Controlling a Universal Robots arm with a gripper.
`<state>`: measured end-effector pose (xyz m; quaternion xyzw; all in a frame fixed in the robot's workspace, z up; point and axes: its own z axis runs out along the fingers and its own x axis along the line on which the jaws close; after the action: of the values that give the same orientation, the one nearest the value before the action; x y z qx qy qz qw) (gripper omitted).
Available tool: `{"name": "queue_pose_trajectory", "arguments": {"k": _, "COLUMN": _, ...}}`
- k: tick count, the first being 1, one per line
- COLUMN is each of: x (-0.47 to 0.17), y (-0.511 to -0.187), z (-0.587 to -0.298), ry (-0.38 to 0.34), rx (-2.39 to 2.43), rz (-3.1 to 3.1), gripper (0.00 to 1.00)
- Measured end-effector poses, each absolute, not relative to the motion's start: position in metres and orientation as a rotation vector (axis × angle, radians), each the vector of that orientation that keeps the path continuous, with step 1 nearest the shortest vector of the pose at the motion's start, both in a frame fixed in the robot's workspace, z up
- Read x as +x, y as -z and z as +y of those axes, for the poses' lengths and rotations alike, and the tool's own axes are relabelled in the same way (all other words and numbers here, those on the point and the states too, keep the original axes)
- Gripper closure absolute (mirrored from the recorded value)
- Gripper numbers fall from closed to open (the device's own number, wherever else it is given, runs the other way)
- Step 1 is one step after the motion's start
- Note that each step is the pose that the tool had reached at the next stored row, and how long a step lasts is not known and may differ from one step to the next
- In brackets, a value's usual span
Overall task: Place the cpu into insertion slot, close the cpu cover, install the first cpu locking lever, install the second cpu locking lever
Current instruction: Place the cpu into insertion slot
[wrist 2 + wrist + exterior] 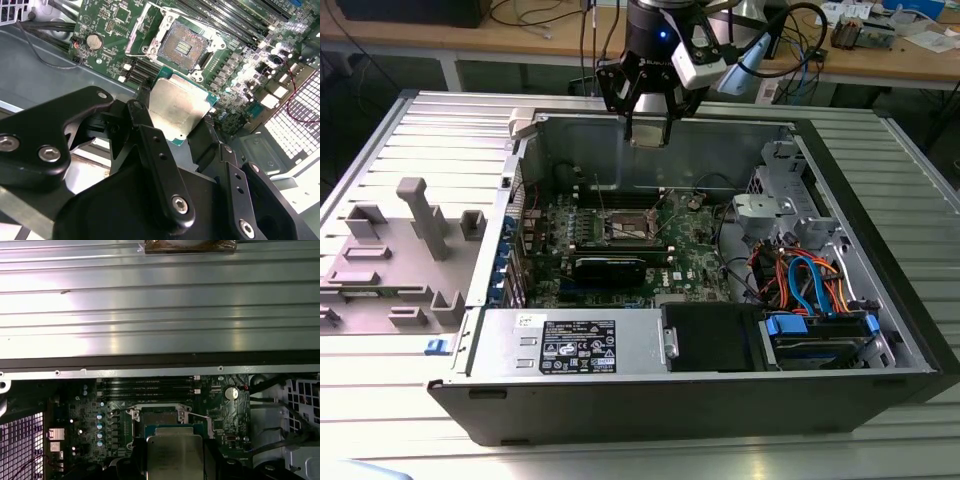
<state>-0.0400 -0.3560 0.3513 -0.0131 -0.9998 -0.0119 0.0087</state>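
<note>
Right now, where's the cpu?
In the second wrist view the cpu is clamped in the gripper, raised off the motherboard, with the empty insertion slot just beyond it; it is not seated yet.

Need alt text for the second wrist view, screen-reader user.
The gripper holds the cpu by its edges, over the green motherboard. Beyond it the insertion slot sits uncovered and empty, contacts exposed.

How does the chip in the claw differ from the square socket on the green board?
The cpu is gripped in the claw, raised above the board; the insertion slot sits fixed in the green motherboard. The cpu shows a smooth silvery-tan top; the insertion slot is an open, dark, empty well. Both are square.
</note>
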Motion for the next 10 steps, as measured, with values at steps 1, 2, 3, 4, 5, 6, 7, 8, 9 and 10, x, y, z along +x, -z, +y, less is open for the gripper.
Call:
{"name": "queue_pose_trajectory", "arguments": {"k": 1, "x": -0.04, "y": -0.351, "z": -0.3562, "ry": 0.037, "rx": -0.041, "rz": -3.124, "gripper": 0.45}}
{"name": "queue_pose_trajectory", "arguments": {"k": 2, "x": -0.04, "y": -0.3508, "z": -0.3563, "ry": 0.037, "rx": -0.041, "rz": -3.124, "gripper": 0.45}}
{"name": "queue_pose_trajectory", "arguments": {"k": 3, "x": -0.04, "y": -0.3507, "z": -0.3563, "ry": 0.037, "rx": -0.041, "rz": -3.124, "gripper": 0.45}}
{"name": "queue_pose_trajectory", "arguments": {"k": 4, "x": -0.04, "y": -0.3505, "z": -0.3564, "ry": 0.037, "rx": -0.041, "rz": -3.124, "gripper": 0.45}}
{"name": "queue_pose_trajectory", "arguments": {"k": 5, "x": -0.04, "y": -0.3504, "z": -0.3564, "ry": 0.037, "rx": -0.041, "rz": -3.124, "gripper": 0.45}}
{"name": "queue_pose_trajectory", "arguments": {"k": 6, "x": -0.04, "y": -0.3501, "z": -0.3566, "ry": 0.037, "rx": -0.041, "rz": -3.124, "gripper": 0.45}}
{"name": "queue_pose_trajectory", "arguments": {"k": 7, "x": -0.04, "y": -0.3497, "z": -0.3568, "ry": 0.036, "rx": -0.041, "rz": -3.124, "gripper": 0.45}}
{"name": "queue_pose_trajectory", "arguments": {"k": 8, "x": -0.04, "y": -0.3496, "z": -0.3568, "ry": 0.036, "rx": -0.041, "rz": -3.124, "gripper": 0.45}}
{"name": "queue_pose_trajectory", "arguments": {"k": 9, "x": -0.04, "y": -0.3496, "z": -0.3568, "ry": 0.036, "rx": -0.041, "rz": -3.124, "gripper": 0.45}}
{"name": "queue_pose_trajectory", "arguments": {"k": 10, "x": -0.04, "y": -0.3493, "z": -0.3569, "ry": 0.036, "rx": -0.041, "rz": -3.124, "gripper": 0.45}}
